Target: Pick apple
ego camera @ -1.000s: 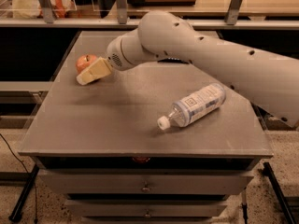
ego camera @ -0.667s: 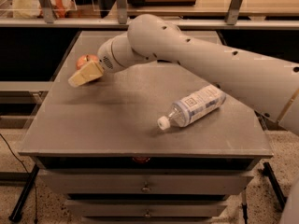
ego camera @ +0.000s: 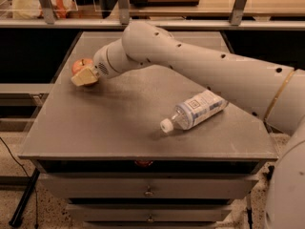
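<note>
The apple (ego camera: 80, 65) is small, round and orange-red. It sits near the far left edge of the grey table top (ego camera: 119, 123). My gripper (ego camera: 85, 76) is at the end of the white arm, right in front of the apple and covering its lower part. The cream-coloured fingers (ego camera: 86, 77) reach toward the apple's near side.
A clear plastic bottle (ego camera: 193, 110) with a white cap lies on its side at the middle right of the table. My white arm (ego camera: 200, 70) spans the table from the right. A shelf rail (ego camera: 152, 23) runs behind the table. Drawers (ego camera: 147, 190) sit below the front edge.
The gripper has moved a little left and down along the apple's near side, and the arm has swung further left over the table. The bottle has not moved.
</note>
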`<state>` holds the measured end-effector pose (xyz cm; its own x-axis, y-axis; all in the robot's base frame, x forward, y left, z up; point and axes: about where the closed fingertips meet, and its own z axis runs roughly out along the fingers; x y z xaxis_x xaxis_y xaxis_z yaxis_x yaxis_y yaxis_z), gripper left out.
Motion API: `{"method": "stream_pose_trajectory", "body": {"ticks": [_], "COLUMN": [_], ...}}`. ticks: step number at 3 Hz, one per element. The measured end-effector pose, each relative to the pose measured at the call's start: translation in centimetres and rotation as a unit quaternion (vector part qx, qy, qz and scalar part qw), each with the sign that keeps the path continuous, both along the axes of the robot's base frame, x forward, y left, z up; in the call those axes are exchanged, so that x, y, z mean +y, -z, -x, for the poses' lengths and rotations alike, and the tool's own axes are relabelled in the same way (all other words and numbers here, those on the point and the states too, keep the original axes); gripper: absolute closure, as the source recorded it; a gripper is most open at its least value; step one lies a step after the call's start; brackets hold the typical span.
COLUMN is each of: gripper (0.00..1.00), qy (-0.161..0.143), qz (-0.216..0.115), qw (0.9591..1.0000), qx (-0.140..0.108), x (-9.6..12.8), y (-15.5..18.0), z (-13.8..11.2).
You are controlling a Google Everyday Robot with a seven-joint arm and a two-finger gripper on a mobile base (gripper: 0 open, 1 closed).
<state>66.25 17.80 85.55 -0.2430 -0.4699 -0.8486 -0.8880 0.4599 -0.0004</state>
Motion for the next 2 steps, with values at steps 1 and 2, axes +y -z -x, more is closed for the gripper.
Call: {"method": "stream_pose_trajectory", "body": {"ticks": [1,2], "gripper": [0.65,0.88], "qy": [-0.001,-0.002], "qz": [-0.001,-0.003], "qw": [1.0000,1.0000], "qx": [0.001,-0.006], "x": [0.13,-0.67], "y": [0.39,-0.41], "z": [-0.28,-0.48]}}
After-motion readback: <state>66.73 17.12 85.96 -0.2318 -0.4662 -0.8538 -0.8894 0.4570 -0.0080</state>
